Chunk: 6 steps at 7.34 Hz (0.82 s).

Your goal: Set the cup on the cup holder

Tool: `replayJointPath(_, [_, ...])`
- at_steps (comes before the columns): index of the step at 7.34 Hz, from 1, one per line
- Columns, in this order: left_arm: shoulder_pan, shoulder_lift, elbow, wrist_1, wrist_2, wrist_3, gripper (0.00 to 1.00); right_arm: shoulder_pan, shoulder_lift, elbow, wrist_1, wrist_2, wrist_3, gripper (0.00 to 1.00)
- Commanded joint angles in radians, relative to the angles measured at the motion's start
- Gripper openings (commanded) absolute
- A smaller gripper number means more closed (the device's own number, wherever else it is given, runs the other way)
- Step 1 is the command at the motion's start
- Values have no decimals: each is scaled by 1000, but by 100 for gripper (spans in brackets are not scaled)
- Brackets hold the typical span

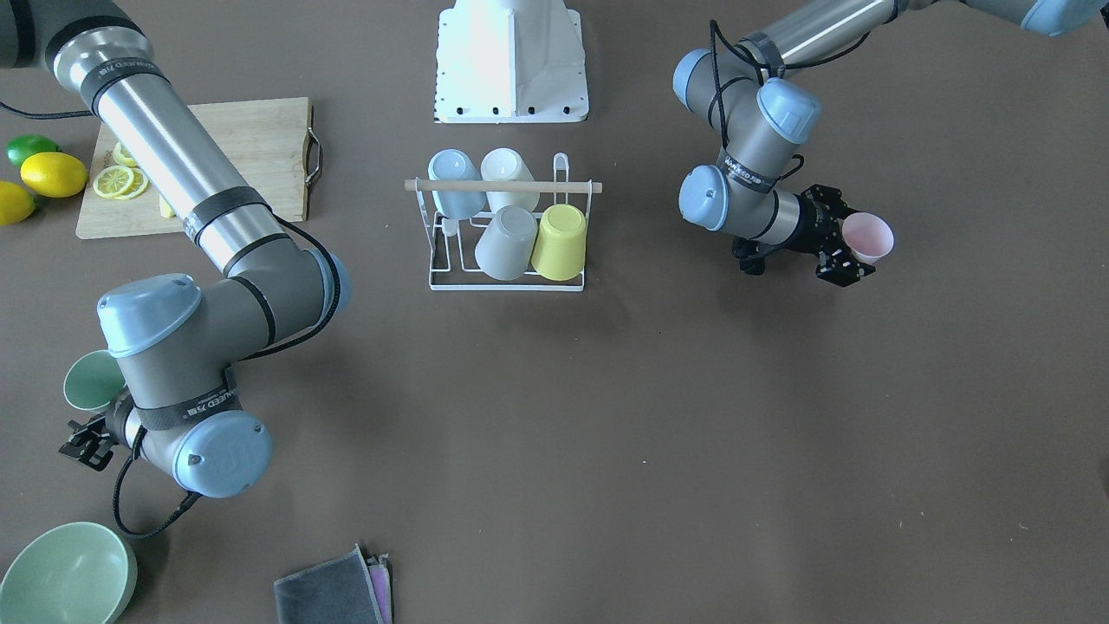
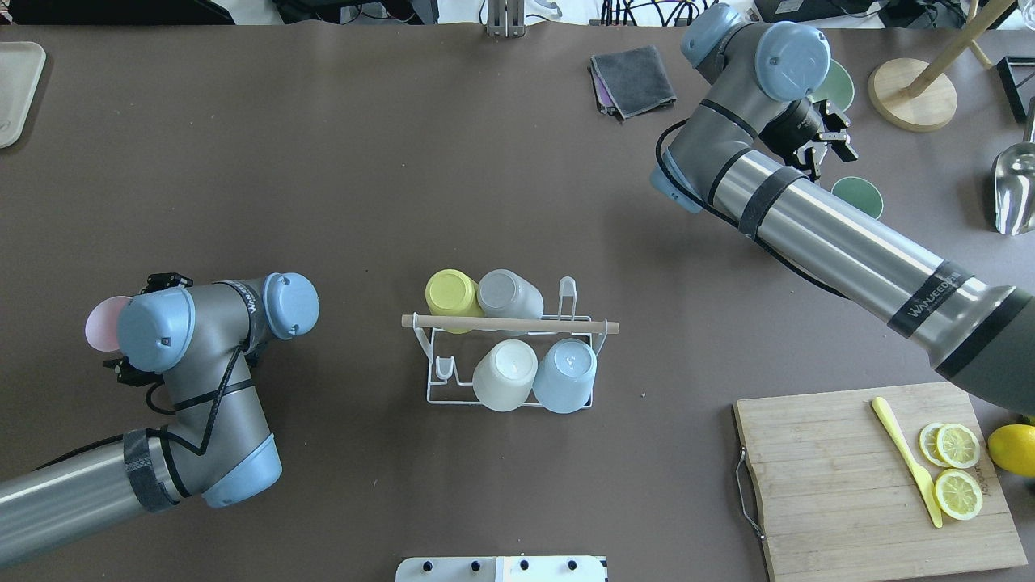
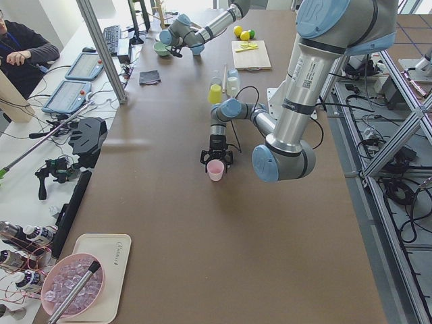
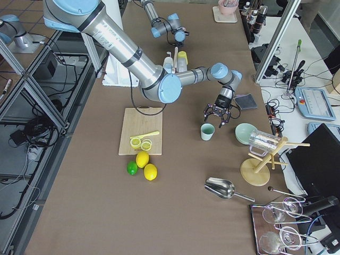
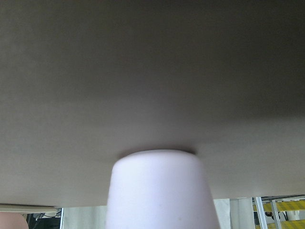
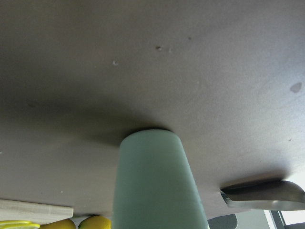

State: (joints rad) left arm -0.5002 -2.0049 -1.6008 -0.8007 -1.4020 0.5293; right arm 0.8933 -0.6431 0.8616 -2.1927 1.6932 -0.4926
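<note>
The cup holder [image 2: 509,324] is a white wire rack with a wooden rod, standing mid-table, and it also shows in the front view [image 1: 502,185]. Several cups hang upside down on it: yellow, grey, white and blue. A pink cup [image 1: 869,237] stands upright on the table. My left gripper [image 1: 852,243] is open, its fingers straddling the pink cup's top [image 3: 216,170]. A green cup [image 2: 857,196] stands upright on the table. My right gripper [image 2: 826,145] is open and empty just above the green cup [image 4: 207,131].
A green bowl [image 4: 245,133] and a grey cloth [image 2: 633,77] lie near the right gripper. A cutting board [image 2: 873,477] holds lemon slices and a yellow knife. Lemons and a lime [image 1: 35,165] lie beside the board. A wooden stand [image 2: 912,93] and a metal scoop [image 2: 1015,182] stand at the far right.
</note>
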Motion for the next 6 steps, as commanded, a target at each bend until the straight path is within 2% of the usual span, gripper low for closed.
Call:
replayJointPath(1, [0,0,9,-8,0,0,98,-1,-12,-10,23,2,-11,100])
replayJointPath(6, [-3,18,1,-26,0,1,98,-14,-12,-50,42,9,-58,100])
